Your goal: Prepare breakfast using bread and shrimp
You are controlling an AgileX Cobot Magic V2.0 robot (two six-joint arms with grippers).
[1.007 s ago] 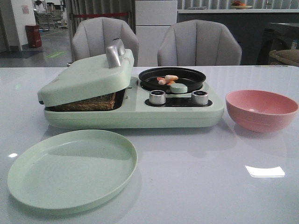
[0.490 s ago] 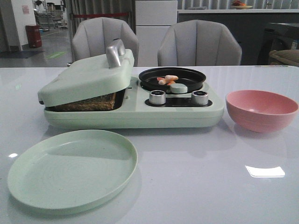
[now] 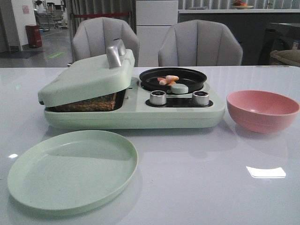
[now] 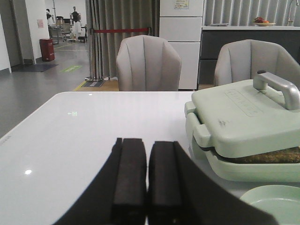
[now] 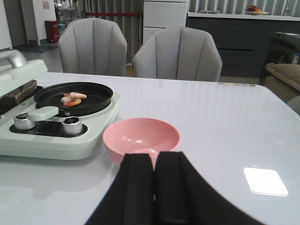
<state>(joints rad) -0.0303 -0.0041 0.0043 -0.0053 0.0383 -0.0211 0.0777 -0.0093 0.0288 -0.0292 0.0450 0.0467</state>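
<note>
- Black fingers of the left gripper are pressed together with nothing between them, near the breakfast maker's lidded end; the right gripper is likewise pressed together on nothing, just before the pink bowl.
- Pale green, the round plate lies on the white table in front of the breakfast maker, nearest the front camera.
- To the breakfast maker's right stands the pink bowl, apart from it.
- Under the tilted lid of the breakfast maker sits the bread, its brown edge showing in the gap.
- On the breakfast maker's right half, behind two silver knobs, the shrimp lie in the black pan.
- Beyond the breakfast maker stand two grey chairs.
</note>
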